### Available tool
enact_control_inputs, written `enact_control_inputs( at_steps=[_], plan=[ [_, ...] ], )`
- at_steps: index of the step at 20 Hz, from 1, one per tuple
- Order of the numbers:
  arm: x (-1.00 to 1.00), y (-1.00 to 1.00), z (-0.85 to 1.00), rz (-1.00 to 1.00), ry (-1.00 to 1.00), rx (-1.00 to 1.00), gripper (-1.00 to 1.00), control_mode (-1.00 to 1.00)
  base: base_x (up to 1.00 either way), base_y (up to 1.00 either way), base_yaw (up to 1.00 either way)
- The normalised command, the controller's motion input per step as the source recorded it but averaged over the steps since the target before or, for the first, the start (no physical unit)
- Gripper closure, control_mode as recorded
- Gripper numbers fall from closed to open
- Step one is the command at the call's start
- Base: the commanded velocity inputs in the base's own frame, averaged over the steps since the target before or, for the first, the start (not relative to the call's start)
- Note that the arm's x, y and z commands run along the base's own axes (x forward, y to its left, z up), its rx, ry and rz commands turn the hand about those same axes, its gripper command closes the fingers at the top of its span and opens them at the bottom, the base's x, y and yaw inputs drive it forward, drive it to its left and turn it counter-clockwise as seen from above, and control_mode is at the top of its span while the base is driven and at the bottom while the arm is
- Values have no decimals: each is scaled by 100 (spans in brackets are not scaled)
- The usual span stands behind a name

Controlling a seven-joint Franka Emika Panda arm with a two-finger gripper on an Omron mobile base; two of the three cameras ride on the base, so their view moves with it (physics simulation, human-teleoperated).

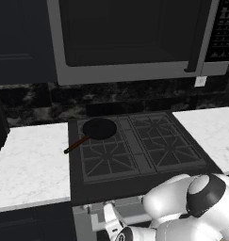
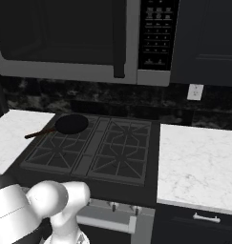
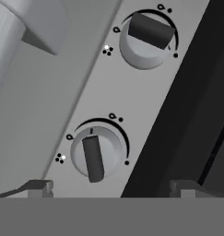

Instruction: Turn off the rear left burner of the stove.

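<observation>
On my left base feed, the largest thing is the big grey-framed microwave (image 1: 134, 37) hanging above the range, with white marble-look counters (image 1: 31, 164) on both sides. Under it sits the wide black gas stove (image 1: 139, 146) with its four grated burners and flat centre strip. The rear left burner (image 1: 99, 127), a square of black cast-iron grate, lies at the far left corner of the cooktop, and I see a small round black frying pan (image 1: 100, 128) resting on it, its brown handle pointing out toward the left counter. My right base feed shows the same stove (image 2: 89, 147) and pan (image 2: 71, 124) from the other side, plus a white wall outlet (image 2: 195, 92) on the dark backsplash.

The arm is folded low in front of the stove's steel front. On my hand feed I am looking close at that brushed steel panel (image 3: 85, 92), which carries two small silver knobs with dark bar grips. The nearer knob (image 3: 96, 156) sits between my fingertips' line of sight; the farther knob (image 3: 148, 39) is beyond it, its bar turned at a different angle. The two-finger gripper (image 3: 111, 188) is spread wide, its tips (image 3: 39, 188) at either side of the frame, holding nothing and touching neither knob as far as I can see.
</observation>
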Motion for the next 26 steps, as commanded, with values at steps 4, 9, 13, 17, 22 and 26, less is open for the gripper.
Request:
enact_control_inputs(
  at_steps=[4,9,13,17,22,26],
  plan=[
    [-21,6,-7,4,-5,-4,-100,-100,0,0,0],
    [18,0,0,0,0,0,-100,-100,0,0,0],
    [29,0,0,-1,0,0,-100,-100,0,0,0],
    [16,1,0,0,0,0,-100,-100,0,0,0],
    [2,1,-1,0,0,0,-100,-100,0,0,0],
    [14,1,0,0,0,0,-100,-100,0,0,0]
  ],
)
